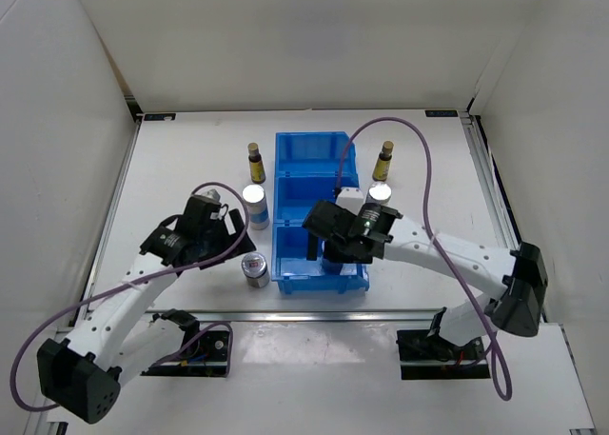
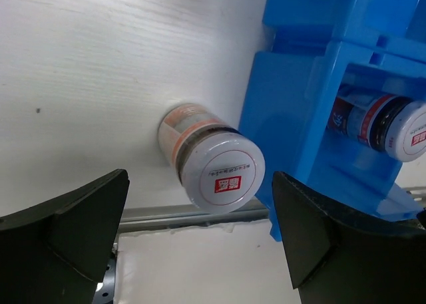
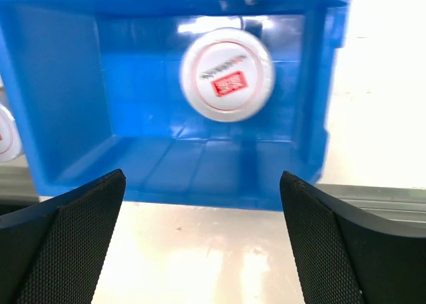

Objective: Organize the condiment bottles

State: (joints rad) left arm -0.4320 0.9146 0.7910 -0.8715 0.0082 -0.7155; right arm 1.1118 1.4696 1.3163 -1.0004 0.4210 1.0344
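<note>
Grey jar with a red-marked lid stands upright on the table, just left of the blue bin and beside its near compartment. It appears close to the bin wall; whether they touch I cannot tell. In the left wrist view the jar sits centred in the gap of the left gripper, lid toward the camera, so its long axis runs roughly along the approach. Those jaws are spread wide, with nothing between the pads.

The left arm is clearly the nearer one. The right gripper hangs over the bin's near compartment, jaws likewise wide and gripping nothing. The matching jar is inside that compartment, blurred.

I judge the move turns on closing across the jar's round body, then carrying it right over the wall.
</note>
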